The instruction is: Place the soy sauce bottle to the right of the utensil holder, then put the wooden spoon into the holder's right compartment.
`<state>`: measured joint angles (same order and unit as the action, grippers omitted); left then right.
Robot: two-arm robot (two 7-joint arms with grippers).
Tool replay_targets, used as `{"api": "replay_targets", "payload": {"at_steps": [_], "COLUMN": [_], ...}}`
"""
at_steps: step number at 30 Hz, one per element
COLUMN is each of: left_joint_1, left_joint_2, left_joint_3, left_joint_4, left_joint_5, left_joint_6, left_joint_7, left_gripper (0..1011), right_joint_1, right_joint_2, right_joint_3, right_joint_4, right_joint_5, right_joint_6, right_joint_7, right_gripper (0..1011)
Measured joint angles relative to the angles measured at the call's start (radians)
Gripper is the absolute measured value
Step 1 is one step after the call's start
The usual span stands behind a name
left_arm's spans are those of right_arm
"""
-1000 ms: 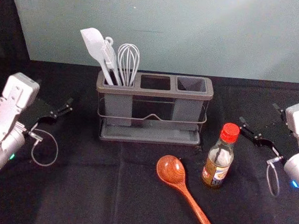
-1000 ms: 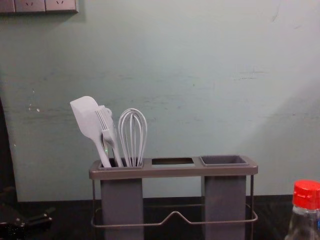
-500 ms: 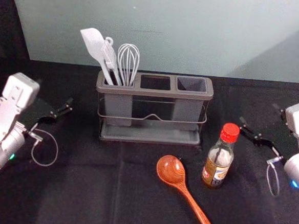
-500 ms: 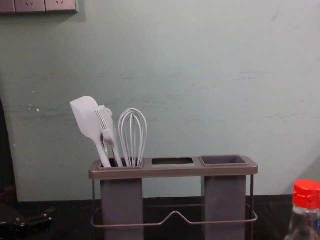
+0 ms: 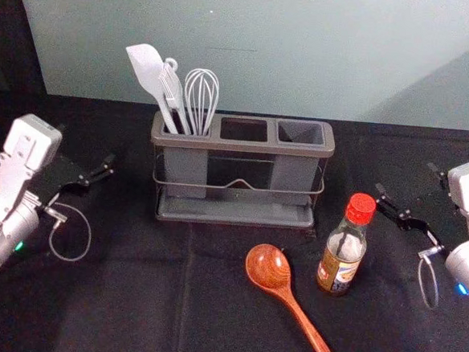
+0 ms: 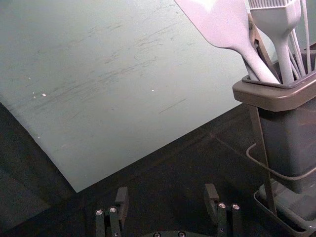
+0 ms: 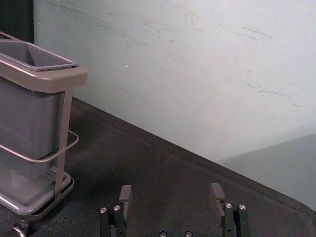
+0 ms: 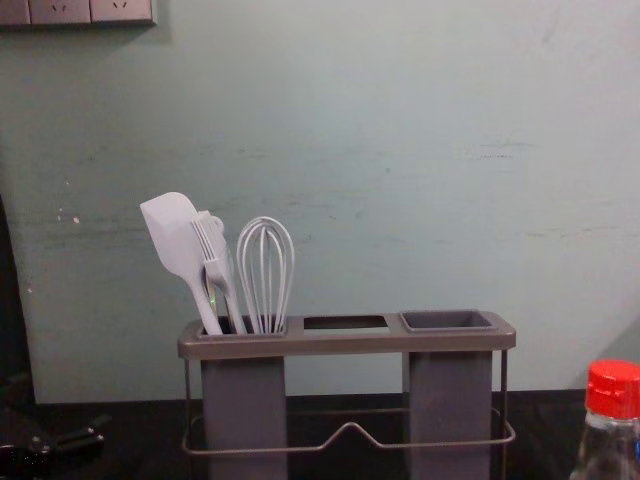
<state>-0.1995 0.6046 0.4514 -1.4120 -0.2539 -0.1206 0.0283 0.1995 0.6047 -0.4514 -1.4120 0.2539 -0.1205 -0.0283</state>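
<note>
from where i stand, the soy sauce bottle [image 5: 342, 256] is upright on the dark worktop [image 5: 129, 305], forward of the utensil holder [image 5: 240, 147] and off past its right end. the wooden spoon [image 5: 269, 269] lies just beside it, bowl toward the holder, handle slanting back toward the robot. the right gripper [image 7: 171, 190] hangs out to the right of the bottle, its fingers spread with nothing between them; the left gripper [image 6: 166, 190] is parked at the far left, also spread. moving the bottle looks like the step in hand, and i'd judge nothing is placed so far. best bring the right gripper in low and level, close on the body below the red cap [image 5: 361, 208], and lift straight so the base clears the spoon. then set it down upright, clear of the wire frame [image 5: 238, 184], leaving the right compartment [image 5: 300, 133] easy to reach.
</note>
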Motion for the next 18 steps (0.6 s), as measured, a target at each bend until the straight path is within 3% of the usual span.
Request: {"api": "replay_targets", "payload": {"at_steps": [10,14,18], "left_joint_1": [0.0,0.0,0.0], "left_joint_2": [0.0,0.0,0.0], "left_joint_3": [0.0,0.0,0.0], "left_joint_4": [0.0,0.0,0.0], "left_joint_5": [0.0,0.0,0.0], "left_joint_6": [0.0,0.0,0.0], "left_joint_7": [0.0,0.0,0.0], "left_gripper": [1005,1005,1005], "right_joint_1": [0.0,-0.021,-0.076], "right_joint_2": [0.0,0.008,0.036], "right_joint_3": [0.001,0.017,0.053], "right_joint_4": [0.0,-0.019,-0.073], "right_joint_5": [0.0,0.0,0.013], "right_joint_6": [0.0,-0.005,-0.021], "right_joint_7": [0.0,0.001,0.007], "right_gripper": [1002,1003,1003]}}
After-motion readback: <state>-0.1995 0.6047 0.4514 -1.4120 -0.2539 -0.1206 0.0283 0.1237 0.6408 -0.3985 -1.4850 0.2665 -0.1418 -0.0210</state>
